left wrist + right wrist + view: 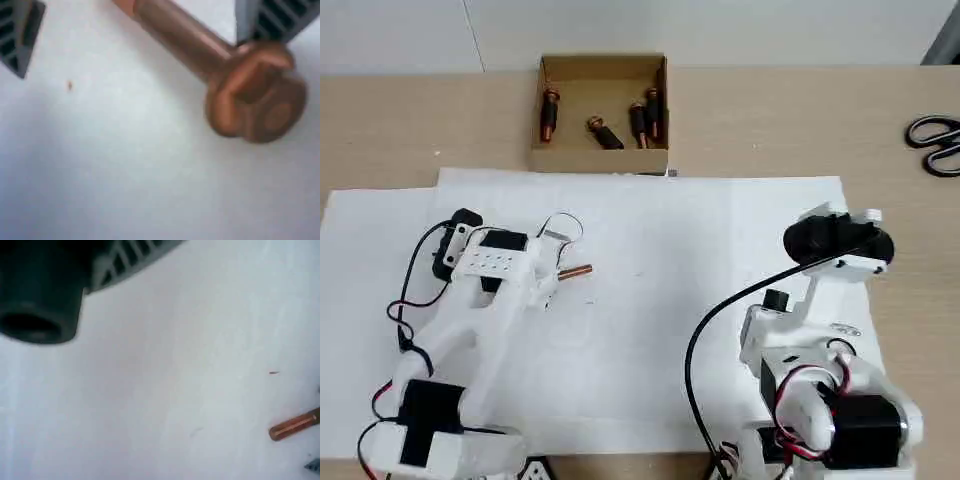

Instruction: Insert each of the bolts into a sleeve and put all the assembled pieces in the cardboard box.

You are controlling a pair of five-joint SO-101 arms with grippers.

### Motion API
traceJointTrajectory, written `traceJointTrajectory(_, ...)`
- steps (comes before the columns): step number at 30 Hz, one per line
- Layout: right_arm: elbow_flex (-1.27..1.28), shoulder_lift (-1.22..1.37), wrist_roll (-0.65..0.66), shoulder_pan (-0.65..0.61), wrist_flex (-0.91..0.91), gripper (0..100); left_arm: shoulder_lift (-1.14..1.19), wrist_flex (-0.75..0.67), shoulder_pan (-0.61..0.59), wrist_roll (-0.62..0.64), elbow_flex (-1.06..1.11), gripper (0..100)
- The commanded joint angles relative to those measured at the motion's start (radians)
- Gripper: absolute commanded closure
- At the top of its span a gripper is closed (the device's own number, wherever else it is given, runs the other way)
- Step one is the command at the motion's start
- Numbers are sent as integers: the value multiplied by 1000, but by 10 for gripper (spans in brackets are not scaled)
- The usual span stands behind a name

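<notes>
A copper bolt (575,271) lies on the white paper (650,330) left of the middle. My left gripper (552,276) stands open over its head end. In the left wrist view the hex head (255,100) rests against one finger (280,20), while the other finger (20,35) is far off. My right gripper (820,240) hangs above the paper's right side, shut on a black sleeve (40,300) whose open end shows beside a ribbed finger (130,257). The bolt's tip (295,425) appears farther off. The cardboard box (603,158) at the back holds several assembled pieces (605,133).
Black scissors (935,142) lie at the table's right edge. The white paper covers most of the table in front of the box. Black cables run from both arm bases near the front edge.
</notes>
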Motion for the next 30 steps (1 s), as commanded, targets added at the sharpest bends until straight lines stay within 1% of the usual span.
traceJointTrajectory(1, -5, -7, 3, 10, -21, 995, 3, -51, -35, -23, 24, 742)
traceJointTrajectory(4, -5, -7, 3, 10, -22, 995, 3, -71, -34, -25, 50, 742)
traceJointTrajectory(15, -5, -7, 2, 10, -21, 995, 2, -60, -31, -25, 58, 742)
traceJointTrajectory(30, -5, -7, 2, 10, -19, 995, 2, 196, -28, -29, -53, 743)
